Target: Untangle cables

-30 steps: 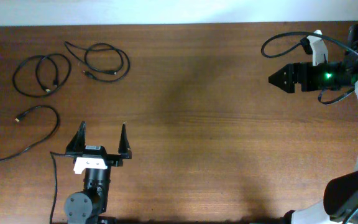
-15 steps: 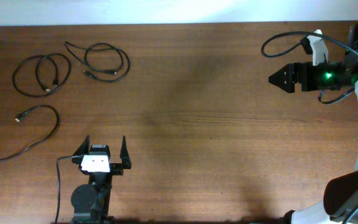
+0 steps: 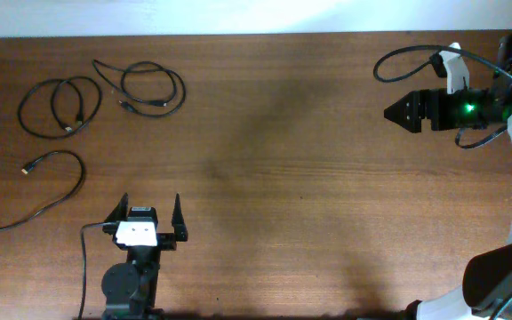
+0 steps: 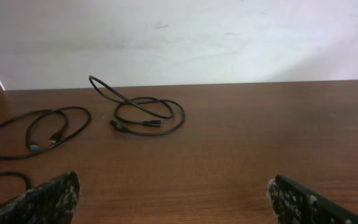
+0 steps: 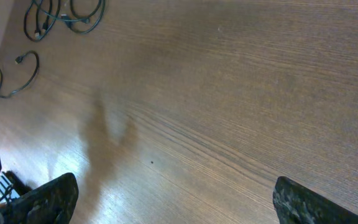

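Left gripper (image 3: 149,201) first: jaws spread wide, nothing between them, just bare table (image 3: 283,178) showing in the gap in the wrist view. Right gripper (image 3: 389,113) is the same, fingers wide apart and empty.

What the next move turns on, I'd say, is that all the cables (image 3: 83,173) sit in the far-left corner, ahead of the left jaws and off to their left. None of them is between the fingers or even close to them.

- The nearest cord (image 3: 80,164) curves from a small plug down toward the left edge of the table, so its run is roughly diagonal to the jaw line.
- Beyond it is a coiled cable (image 3: 99,96) lying in a couple of loops.
- Just beside that on the right is a looped cable (image 3: 183,92), with one tail running toward the wall.

From above, the three look apart from one another, not knotted. I can't tell whether the two far ones touch.

The left arm is clearly the nearer one. It's folded back at the front edge of the table, fingers pointing straight toward the wall, held low and level. The right arm is way over at the far right, gripper pointing left across the table, raised and tilted down — well apart from every cord. My guess is that any reach goes to the left arm, which would swing forward and left.
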`<state>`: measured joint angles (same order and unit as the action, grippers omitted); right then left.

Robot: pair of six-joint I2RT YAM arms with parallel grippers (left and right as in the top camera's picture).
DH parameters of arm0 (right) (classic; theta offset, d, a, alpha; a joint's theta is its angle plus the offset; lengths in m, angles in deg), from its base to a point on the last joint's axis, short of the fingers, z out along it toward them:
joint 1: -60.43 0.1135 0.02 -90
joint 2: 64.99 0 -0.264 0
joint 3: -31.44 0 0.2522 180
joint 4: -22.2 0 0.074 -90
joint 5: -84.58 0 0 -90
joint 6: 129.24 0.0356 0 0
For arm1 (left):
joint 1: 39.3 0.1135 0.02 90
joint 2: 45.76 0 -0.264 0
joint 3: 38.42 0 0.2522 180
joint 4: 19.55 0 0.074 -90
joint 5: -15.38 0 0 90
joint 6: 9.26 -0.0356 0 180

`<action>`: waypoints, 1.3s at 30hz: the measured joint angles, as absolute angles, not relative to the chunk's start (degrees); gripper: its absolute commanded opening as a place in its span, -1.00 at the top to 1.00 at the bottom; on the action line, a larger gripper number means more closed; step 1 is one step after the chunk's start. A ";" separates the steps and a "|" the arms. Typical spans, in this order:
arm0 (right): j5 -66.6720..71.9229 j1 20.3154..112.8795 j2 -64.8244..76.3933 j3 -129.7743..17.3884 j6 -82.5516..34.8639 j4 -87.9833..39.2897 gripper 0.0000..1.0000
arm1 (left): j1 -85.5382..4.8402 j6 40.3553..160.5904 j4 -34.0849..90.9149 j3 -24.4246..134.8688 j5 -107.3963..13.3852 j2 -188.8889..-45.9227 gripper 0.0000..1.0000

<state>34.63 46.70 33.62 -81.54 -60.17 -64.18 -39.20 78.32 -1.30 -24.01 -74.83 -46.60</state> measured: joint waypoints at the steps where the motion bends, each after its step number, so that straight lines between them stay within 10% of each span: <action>1: 34.63 46.70 33.62 -81.54 -60.15 -64.18 -0.98 | -39.20 78.32 -1.30 -24.01 -74.83 -46.60 -0.98; 20: 25.39 46.70 22.34 -80.16 -60.24 -42.30 -0.98 | -39.20 78.19 -1.30 -24.01 -74.81 -46.60 -0.98; 33: 23.99 46.70 -11.87 -26.39 -60.52 25.30 -0.98 | -39.20 78.17 -1.30 -24.01 -74.81 -46.60 -0.98; 39: 24.03 46.70 -26.62 -5.30 -60.43 37.41 -0.98 | -39.20 78.17 -1.28 -24.01 -74.83 -46.56 -0.98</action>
